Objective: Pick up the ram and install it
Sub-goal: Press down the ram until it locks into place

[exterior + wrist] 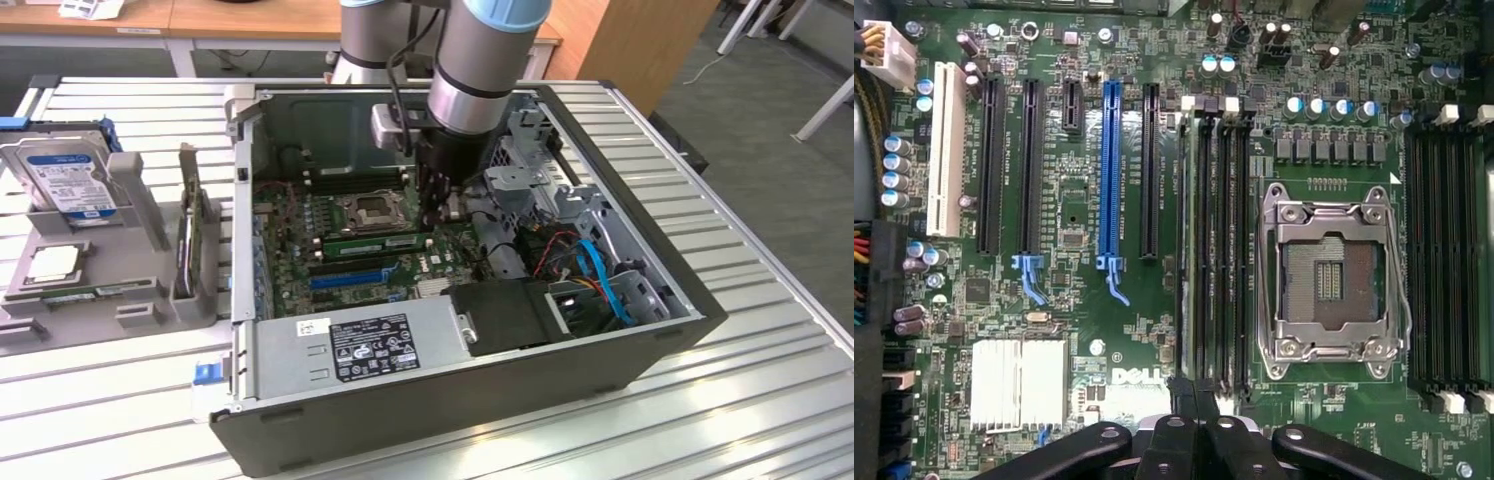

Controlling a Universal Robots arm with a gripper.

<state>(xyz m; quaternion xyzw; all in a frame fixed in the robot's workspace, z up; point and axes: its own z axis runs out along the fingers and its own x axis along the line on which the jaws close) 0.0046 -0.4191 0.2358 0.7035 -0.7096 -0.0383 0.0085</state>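
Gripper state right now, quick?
Gripper: shut, down at one end of the ram on the motherboard; whether it grips it cannot be told.

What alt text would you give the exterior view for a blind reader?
A grey robot arm reaches down into an open dark computer case, its shut gripper at one end of a long green ram stick standing edgewise on the motherboard beside the metal processor socket.
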